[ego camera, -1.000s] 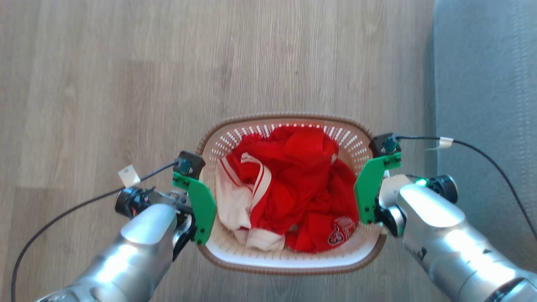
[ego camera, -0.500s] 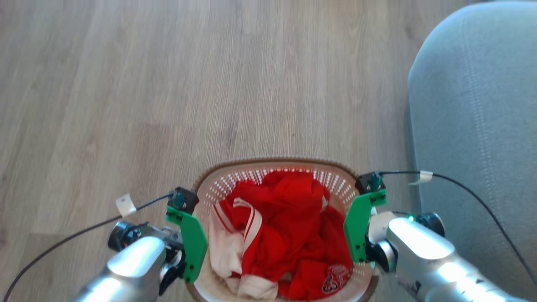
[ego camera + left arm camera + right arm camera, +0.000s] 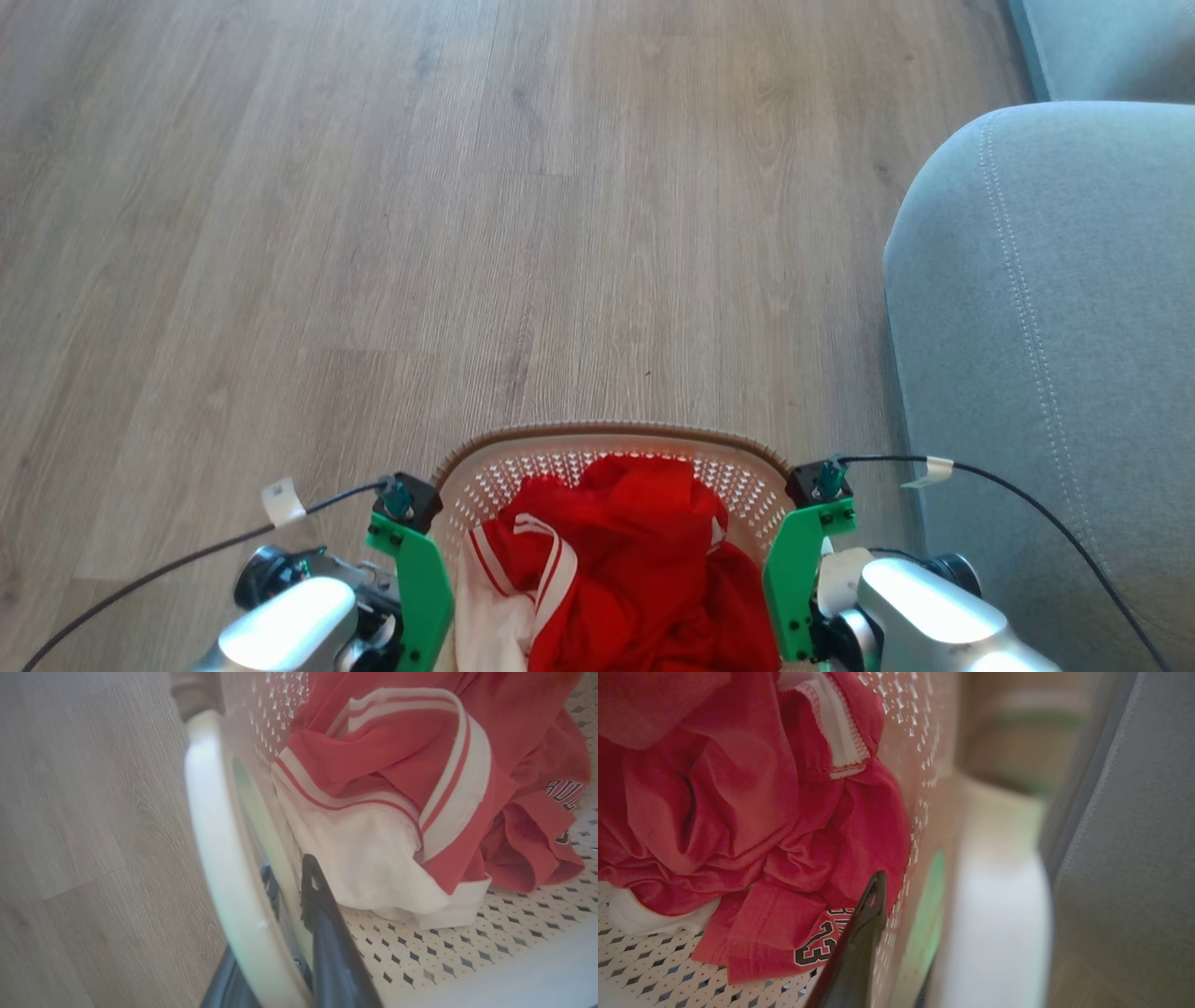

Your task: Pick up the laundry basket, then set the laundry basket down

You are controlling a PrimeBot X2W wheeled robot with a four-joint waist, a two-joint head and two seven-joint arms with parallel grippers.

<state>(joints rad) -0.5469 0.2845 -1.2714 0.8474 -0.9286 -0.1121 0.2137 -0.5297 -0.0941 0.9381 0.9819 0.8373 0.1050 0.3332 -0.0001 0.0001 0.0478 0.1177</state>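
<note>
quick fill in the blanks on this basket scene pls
The clothes in the laundry basket are mostly ____.
The left gripper clamps the basket's wall, one finger inside, one ____.
The grey upholstered seat stands on the robot's ____ side.
Missing: red; outside; right.

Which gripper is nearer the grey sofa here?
Right. The right gripper clamps the basket's wall on the side facing the sofa, which stands just beyond it; the left gripper clamps the opposite wall, with the whole basket between it and the sofa.
</note>
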